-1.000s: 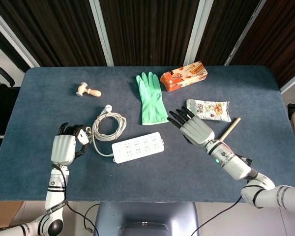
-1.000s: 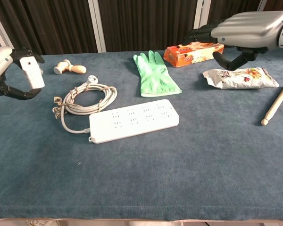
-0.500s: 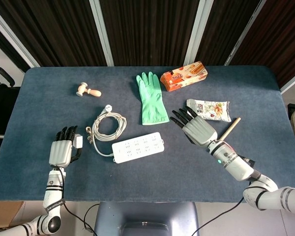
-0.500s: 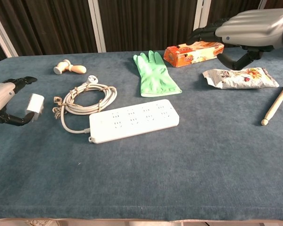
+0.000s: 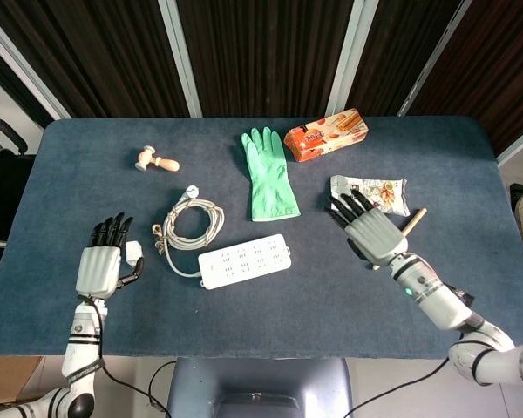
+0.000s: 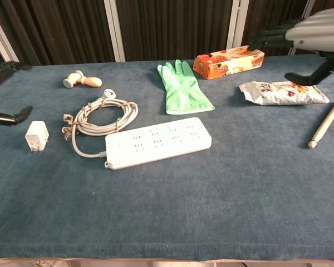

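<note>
No writing is legible on the orange box (image 6: 228, 61).

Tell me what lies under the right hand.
The right hand hovers open over the snack packet and the lower part of the wooden stick. In the head view it hides the packet's lower left corner; the chest view shows it raised clear of both.

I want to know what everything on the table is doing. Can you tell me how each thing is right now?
left hand: open, holds nothing
white charger: lying free on table
right hand: open, above snack bag
snack bag: lying flat
cable: coiled, tied
power strip: nothing plugged in
green glove: flat
orange box: lying closed
</note>
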Motion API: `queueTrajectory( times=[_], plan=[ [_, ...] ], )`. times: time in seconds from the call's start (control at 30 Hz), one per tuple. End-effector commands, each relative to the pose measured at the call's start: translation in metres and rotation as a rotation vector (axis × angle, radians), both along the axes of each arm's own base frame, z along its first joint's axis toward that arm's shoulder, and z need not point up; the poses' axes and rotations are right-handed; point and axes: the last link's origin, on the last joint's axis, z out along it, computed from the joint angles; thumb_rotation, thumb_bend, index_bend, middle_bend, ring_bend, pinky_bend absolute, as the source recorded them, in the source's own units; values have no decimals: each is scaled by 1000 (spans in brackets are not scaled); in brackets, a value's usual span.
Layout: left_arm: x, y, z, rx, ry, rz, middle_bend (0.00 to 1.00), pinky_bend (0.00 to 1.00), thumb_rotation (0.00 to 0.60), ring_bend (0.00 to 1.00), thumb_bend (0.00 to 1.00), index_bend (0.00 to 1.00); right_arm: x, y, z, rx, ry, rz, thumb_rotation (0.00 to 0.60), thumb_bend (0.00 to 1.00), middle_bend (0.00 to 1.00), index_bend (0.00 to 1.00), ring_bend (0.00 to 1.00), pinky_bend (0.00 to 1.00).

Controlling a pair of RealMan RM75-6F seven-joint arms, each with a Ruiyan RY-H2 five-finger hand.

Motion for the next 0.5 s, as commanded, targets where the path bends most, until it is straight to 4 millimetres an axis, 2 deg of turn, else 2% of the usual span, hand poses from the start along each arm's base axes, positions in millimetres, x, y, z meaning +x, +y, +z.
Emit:
queueTrajectory(
  times=[0.03, 0.13, 0.17, 0.27, 0.37, 0.43, 0.5],
  plan=[
    [-1, -37, 66, 97, 102, -51, 0, 89, 487, 0, 402, 0, -30, 29, 27, -79, -18, -94, 600, 401, 1, 0, 0, 0],
    [-23, -60, 95, 152, 127, 28, 0, 85, 587, 0, 404, 0, -59, 58, 48, -167, -25, -178, 600, 266, 0, 0, 0, 0],
    [-33, -68, 104, 175, 122, 61, 0, 85, 596, 0, 406, 0, -70, 71, 55, -202, -38, -212, 600, 249, 0, 0, 0, 0],
    [-66, -87, 119, 239, 111, 145, 0, 72, 600, 0, 411, 0, -95, 108, 70, -300, -122, -289, 600, 226, 0, 0, 0, 0],
    [-91, -105, 124, 292, 120, 238, 0, 62, 600, 0, 411, 0, -120, 145, 79, -404, -178, -338, 600, 211, 0, 0, 0, 0],
    [-99, -113, 125, 295, 111, 244, 0, 61, 600, 0, 411, 0, -135, 166, 84, -477, -210, -389, 600, 210, 0, 0, 0, 0],
    [-103, -118, 124, 275, 98, 250, 0, 64, 600, 0, 411, 0, -145, 178, 88, -539, -246, -435, 600, 209, 0, 0, 0, 0]
  ],
)
